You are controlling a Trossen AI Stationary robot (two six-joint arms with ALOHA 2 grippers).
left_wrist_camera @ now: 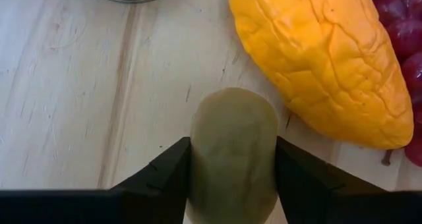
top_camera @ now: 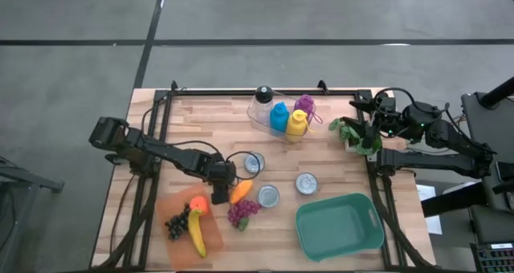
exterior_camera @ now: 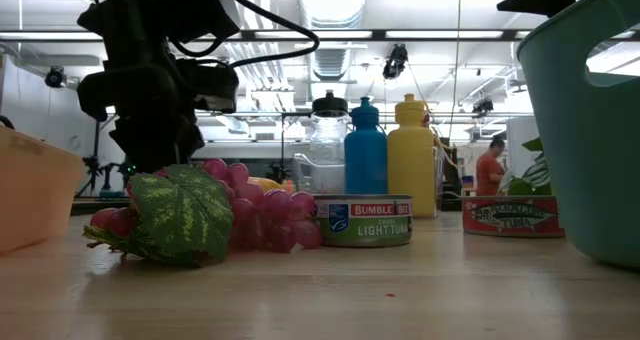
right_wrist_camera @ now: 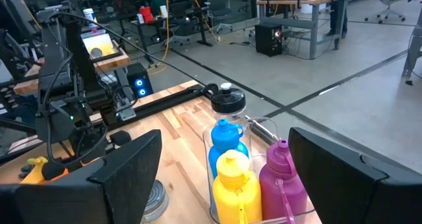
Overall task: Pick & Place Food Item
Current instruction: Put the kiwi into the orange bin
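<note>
High view shows the left end effector (top_camera: pixel 218 186) low over the middle of the counter (top_camera: pixel 337 165), toward the front edge, just beside an orange tray (top_camera: pixel 165 206) that lies at the front left corner. In the left wrist view, a pale, rounded food item (left_wrist_camera: pixel 233 151) sits between the two dark fingers (left_wrist_camera: pixel 158 178), and both fingers seem to touch its sides; I judge that the end effector is closed on it or almost closed. What kind of food it is I cannot say, because its near end is cut off by the picture edge.

Just beside it lies a wrinkled orange fruit (left_wrist_camera: pixel 323 59), with its long axis slanted away from the fingers, and next to that a bunch of purple grapes (top_camera: pixel 242 213). The tray, with a banana (top_camera: pixel 195 233) and dark grapes (top_camera: pixel 178 222), is on the left-edge side of the end effector, and the green bin (top_camera: pixel 339 223) is toward the front right corner, farther off. The left arm is clearly the nearer one to all of these but the bin.

The right end effector (right_wrist_camera: pixel 224 178) waits above the right edge, open and holding nothing, facing the bottles (top_camera: pixel 287 119) near the back edge.

In the low view the grapes' leaf (exterior_camera: pixel 180 216) hides the pale item completely.
</note>
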